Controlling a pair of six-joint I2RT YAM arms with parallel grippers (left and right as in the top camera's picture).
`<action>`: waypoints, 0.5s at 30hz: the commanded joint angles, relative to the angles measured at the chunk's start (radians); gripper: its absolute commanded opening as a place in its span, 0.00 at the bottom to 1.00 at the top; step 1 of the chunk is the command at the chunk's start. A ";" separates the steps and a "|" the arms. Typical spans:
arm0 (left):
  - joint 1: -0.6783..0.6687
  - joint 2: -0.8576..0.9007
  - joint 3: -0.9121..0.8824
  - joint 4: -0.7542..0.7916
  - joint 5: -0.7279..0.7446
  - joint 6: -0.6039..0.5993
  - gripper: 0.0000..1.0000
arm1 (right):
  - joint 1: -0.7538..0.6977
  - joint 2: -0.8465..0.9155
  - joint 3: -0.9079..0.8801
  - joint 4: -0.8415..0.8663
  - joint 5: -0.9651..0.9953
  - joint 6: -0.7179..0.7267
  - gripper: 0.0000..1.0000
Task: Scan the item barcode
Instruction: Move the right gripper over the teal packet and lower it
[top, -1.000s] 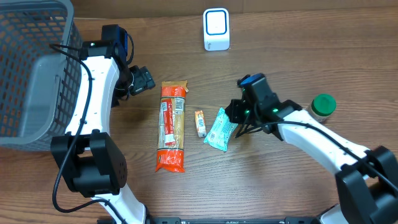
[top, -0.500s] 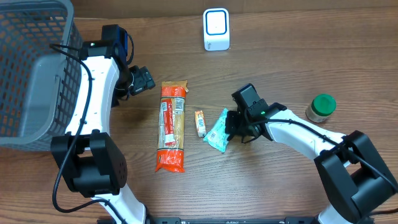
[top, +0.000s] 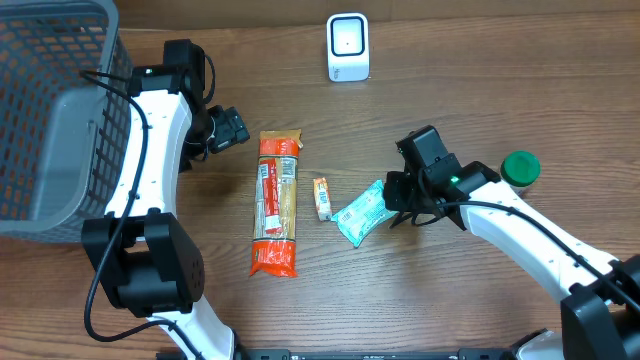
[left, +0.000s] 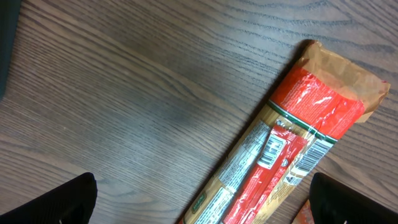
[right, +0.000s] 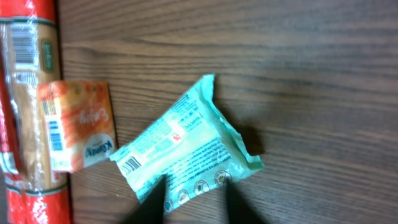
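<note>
Matt wood-grain table (top: 500, 80), glossy red and clear plastic pasta packet (top: 277, 200), crinkled mint-green plastic wrapper (top: 362, 212), shiny orange sachet (top: 321, 198), matt grey mesh basket (top: 40, 60) at far left, smooth white plastic scanner (top: 347, 47)

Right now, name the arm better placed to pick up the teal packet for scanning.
Right. The right claw sits at the edge of the teal packet. The left claw hovers beyond the spaghetti pack, which lies between it and the packet.
</note>
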 joint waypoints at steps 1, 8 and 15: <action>-0.008 -0.019 -0.001 -0.002 -0.002 0.007 1.00 | 0.002 -0.027 0.020 -0.004 0.016 -0.127 0.58; -0.007 -0.019 -0.001 -0.002 -0.002 0.007 1.00 | 0.011 -0.009 0.012 -0.027 0.020 -0.328 0.67; -0.007 -0.019 -0.001 -0.002 -0.002 0.007 1.00 | 0.013 0.079 0.012 0.000 0.014 -0.397 0.67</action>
